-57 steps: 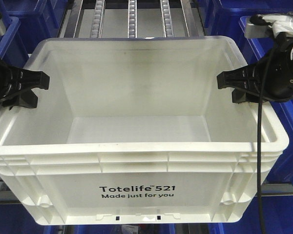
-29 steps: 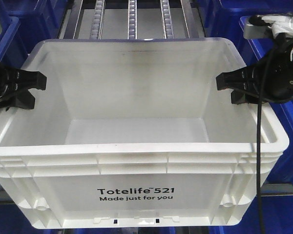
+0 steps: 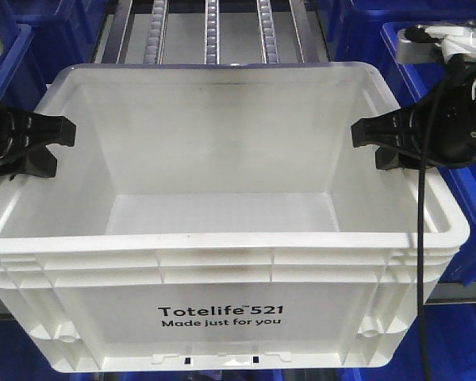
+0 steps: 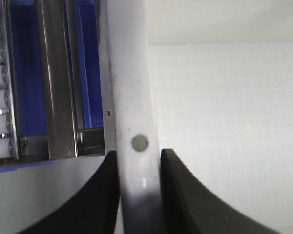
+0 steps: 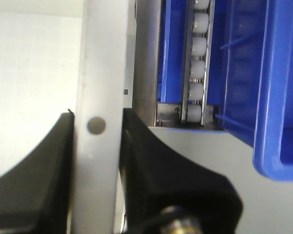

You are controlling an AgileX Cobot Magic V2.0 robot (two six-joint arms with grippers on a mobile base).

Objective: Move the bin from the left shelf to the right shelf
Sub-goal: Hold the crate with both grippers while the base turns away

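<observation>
The bin point(image 3: 222, 278) is a large white tote with black "Totelife 521" print on its near side, empty inside, filling the front view. My left gripper point(image 3: 54, 147) is shut on its left rim, and my right gripper point(image 3: 371, 143) is shut on its right rim. In the left wrist view the white rim point(image 4: 134, 97) runs up between the two black fingers point(image 4: 100, 195) of my left gripper point(image 4: 138, 156). In the right wrist view the rim point(image 5: 100, 73) is pinched the same way by my right gripper point(image 5: 98, 117).
A shelf lane of metal rails with white rollers point(image 3: 210, 32) lies behind the bin. Blue plastic bins stand at the left point(image 3: 8, 48) and at the right point(image 3: 460, 206). A roller track point(image 5: 198, 58) and a blue bin point(image 5: 273, 87) lie close beside my right gripper.
The bin has come slightly toward the camera and lower in the frame with both grippers still on its rims. About as much of the roller lane shows behind it.
</observation>
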